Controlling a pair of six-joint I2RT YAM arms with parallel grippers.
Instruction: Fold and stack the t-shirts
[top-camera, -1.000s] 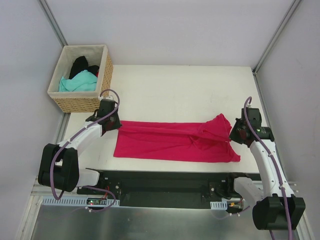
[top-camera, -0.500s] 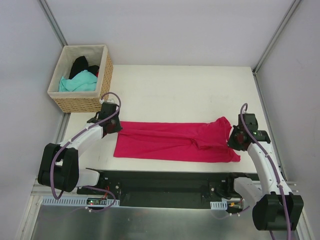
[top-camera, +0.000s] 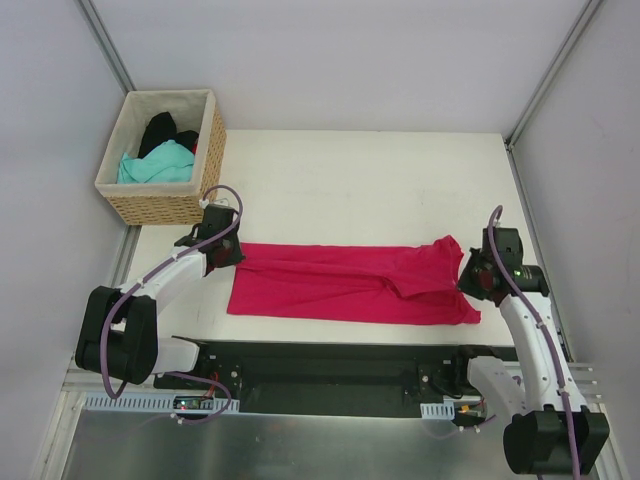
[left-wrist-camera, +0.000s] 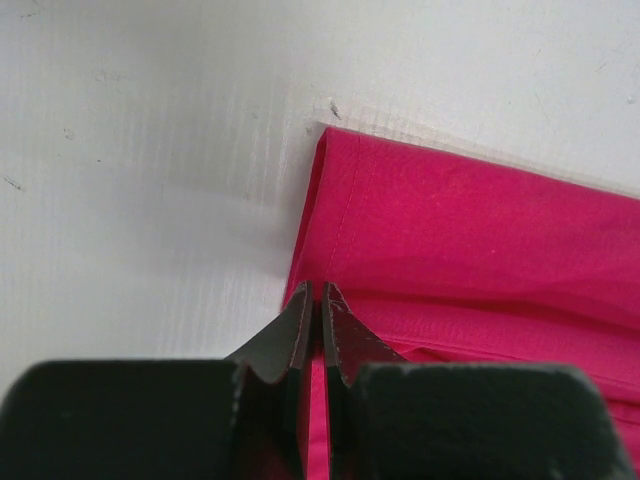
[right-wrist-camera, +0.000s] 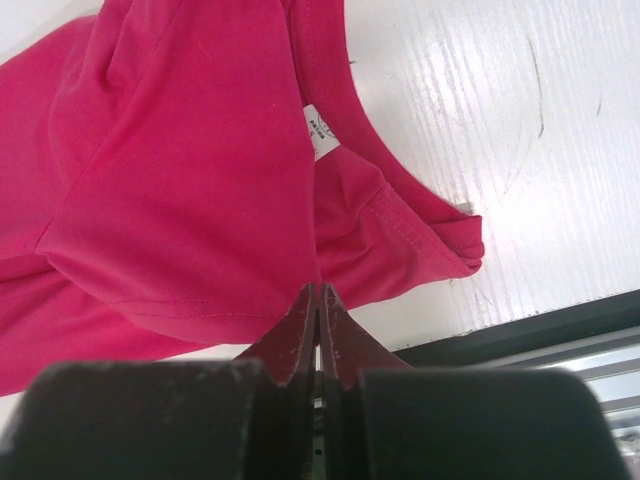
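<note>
White bench (top-camera: 380, 180) held pink shirt (top-camera: 340, 285) spread along near edge | left claw (left-wrist-camera: 315, 297) clamped on its left end | right claw (right-wrist-camera: 317, 296) clamped on its right end

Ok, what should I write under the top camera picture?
Left gripper and right gripper pinch opposite ends of the pink t-shirt on the table; the basket holds more clothes.
</note>
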